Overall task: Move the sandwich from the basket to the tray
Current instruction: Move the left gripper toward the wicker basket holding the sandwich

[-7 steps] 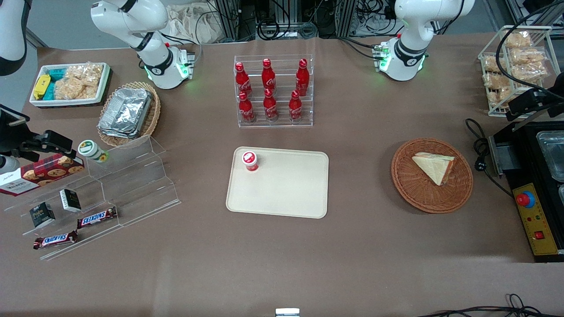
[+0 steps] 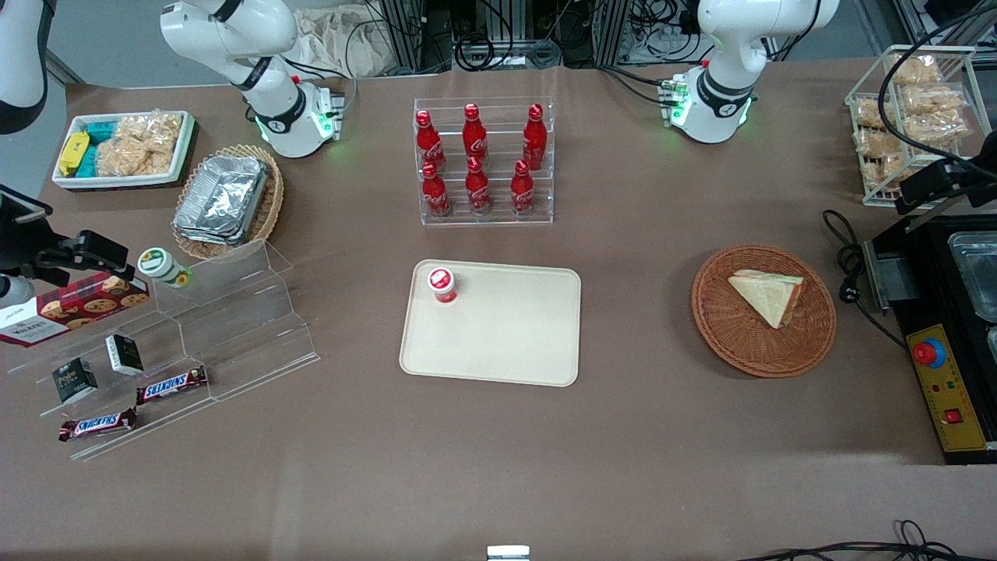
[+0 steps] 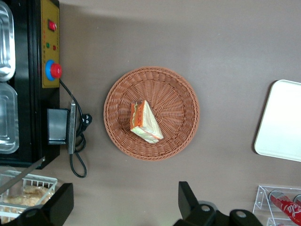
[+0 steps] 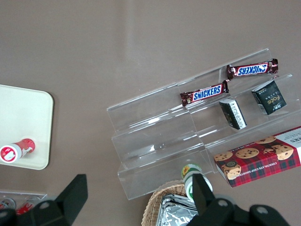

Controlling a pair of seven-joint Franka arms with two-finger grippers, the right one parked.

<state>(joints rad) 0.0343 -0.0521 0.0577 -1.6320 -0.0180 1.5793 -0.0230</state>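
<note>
The sandwich (image 2: pixel 767 294) (image 3: pixel 145 122), a pale wedge in clear wrap with orange filling on its cut edge, lies in the round reddish-brown wicker basket (image 2: pixel 748 351) (image 3: pixel 178 94). The cream tray (image 2: pixel 506 335) (image 3: pixel 282 122) lies flat at the table's middle, toward the parked arm from the basket. My gripper (image 2: pixel 927 187) (image 3: pixel 124 202) hangs high over the working arm's end of the table, farther from the front camera than the basket. It is open wide, with nothing between its fingers and well clear of the sandwich.
A small red-capped bottle (image 2: pixel 442 284) stands on a tray corner. A clear rack of red cola bottles (image 2: pixel 483 160) stands farther back than the tray. Beside the basket sit a black machine (image 2: pixel 950 358) with a red button, its cable (image 2: pixel 845 257), and a wire rack of bagged snacks (image 2: pixel 911 101).
</note>
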